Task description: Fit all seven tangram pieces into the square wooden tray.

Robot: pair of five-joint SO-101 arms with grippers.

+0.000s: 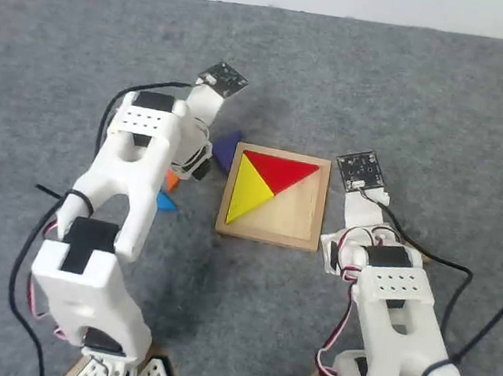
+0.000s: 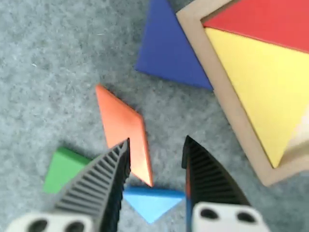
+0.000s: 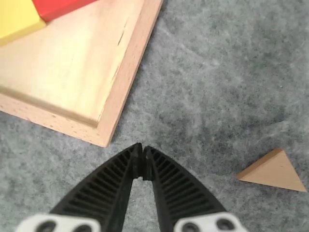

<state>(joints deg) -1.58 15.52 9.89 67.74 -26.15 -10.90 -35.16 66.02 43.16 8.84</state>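
Observation:
The square wooden tray (image 1: 314, 216) lies mid-table and holds a red triangle (image 1: 278, 171) and a yellow triangle (image 1: 248, 191). My left gripper (image 2: 157, 154) is open, hovering over the orange parallelogram (image 2: 124, 130), with a light blue triangle (image 2: 153, 201), a green piece (image 2: 65, 167) and a dark blue triangle (image 2: 170, 48) on the carpet around it. In the left wrist view the tray (image 2: 227, 99) shows its red (image 2: 270, 21) and yellow (image 2: 260, 89) pieces. My right gripper (image 3: 143, 153) is shut and empty beside the tray's corner (image 3: 126, 82), with a plain wooden triangle (image 3: 273, 171) lying apart from it.
Grey carpet (image 1: 409, 97) covers the table, with open room behind and to the right of the tray. Black cables (image 1: 461, 273) trail from both arms. The left arm (image 1: 128, 182) hides most of the loose pieces in the high view.

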